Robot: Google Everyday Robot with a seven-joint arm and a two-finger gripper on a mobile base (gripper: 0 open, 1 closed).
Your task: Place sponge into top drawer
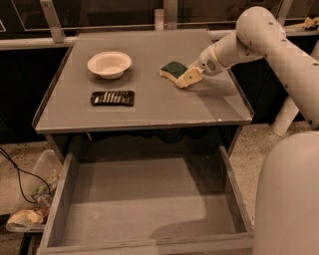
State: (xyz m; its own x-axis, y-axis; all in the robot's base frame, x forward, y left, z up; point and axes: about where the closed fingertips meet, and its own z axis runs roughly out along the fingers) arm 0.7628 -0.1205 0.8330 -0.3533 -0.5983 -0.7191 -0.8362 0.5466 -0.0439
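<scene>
Grey worktop (pixel 149 107) on speckled floor (pixel 249 149), dim warm light. Dark panels (pixel 99 12) and a metal rail (pixel 30 44) run behind its back edge. Gripper (pixel 185 78) right of the worktop's centre.

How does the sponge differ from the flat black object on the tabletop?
The sponge is dark green over pale yellow; the flat black object is black with lighter markings on top. The sponge is a thicker block, the flat black object thin and longer. The gripper is at the sponge's right edge; the flat black object lies apart from it, front left. Both rest on the tabletop.
</scene>
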